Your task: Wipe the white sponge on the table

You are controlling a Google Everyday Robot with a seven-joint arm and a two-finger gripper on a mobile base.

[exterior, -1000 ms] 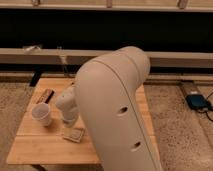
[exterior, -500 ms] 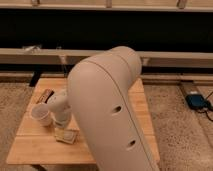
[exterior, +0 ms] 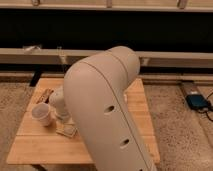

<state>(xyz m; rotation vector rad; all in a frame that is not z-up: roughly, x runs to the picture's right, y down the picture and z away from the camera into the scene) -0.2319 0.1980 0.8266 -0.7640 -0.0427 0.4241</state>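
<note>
The white sponge lies flat on the light wooden table, left of centre, partly covered from above. My gripper reaches down onto the sponge from the end of my big white arm, which fills the middle of the view. The fingers are hidden behind the wrist. A white paper cup stands just left of the gripper, close to it.
A small brown packet lies at the table's far left corner. A low ledge with a dark wall behind runs along the back. A blue device with a cable lies on the speckled floor at right.
My arm has swung left across the view, and the gripper with the sponge under it has shifted left toward the paper cup.
</note>
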